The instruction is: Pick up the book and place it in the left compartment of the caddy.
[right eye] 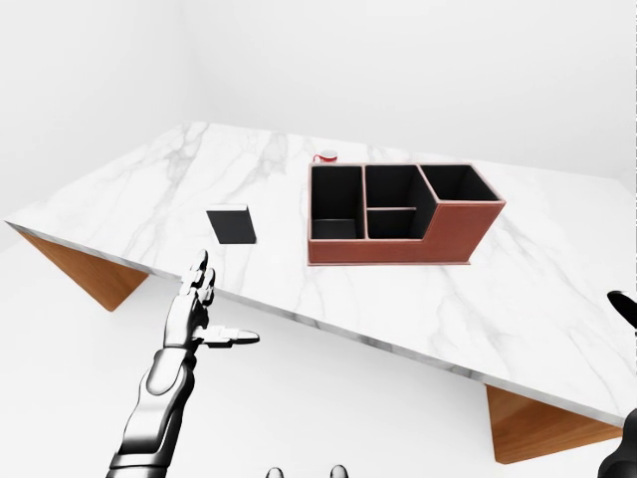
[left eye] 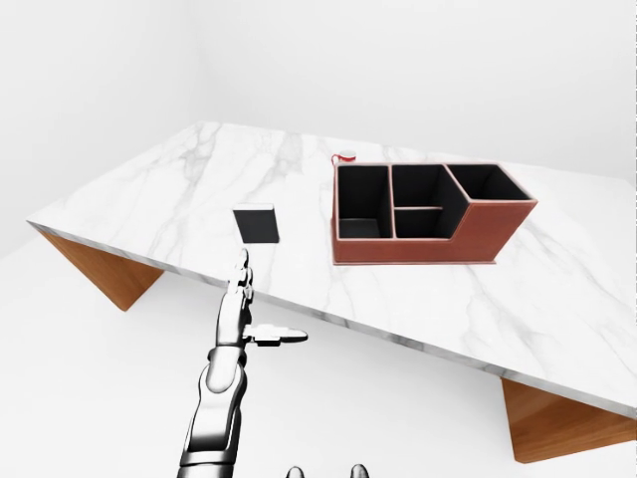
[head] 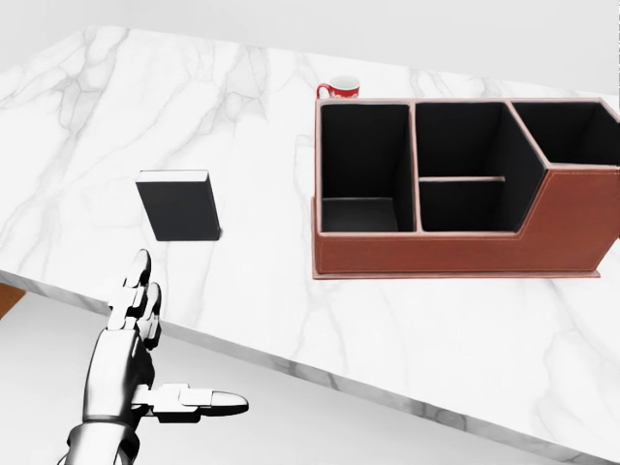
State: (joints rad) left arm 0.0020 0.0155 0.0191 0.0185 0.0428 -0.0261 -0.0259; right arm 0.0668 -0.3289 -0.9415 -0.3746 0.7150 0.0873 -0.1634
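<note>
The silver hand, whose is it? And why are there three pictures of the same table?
The silver hand is a robot's own left hand. The robot has cameras on its head, so each picture looks out over its arms, like your eyes over yours. Two pictures come from its left and right eyes, and the third from a head camera that shows the table closer. It is all drawn by a computer, not filmed. On the marble table lie a black book, a red-brown caddy with empty black compartments, and a red mug peeking over the caddy's top edge. The hand is open and holds nothing; it hangs off the table's edge, below the book. A dark bit at the right-eye view's right edge may be the right hand.
</note>
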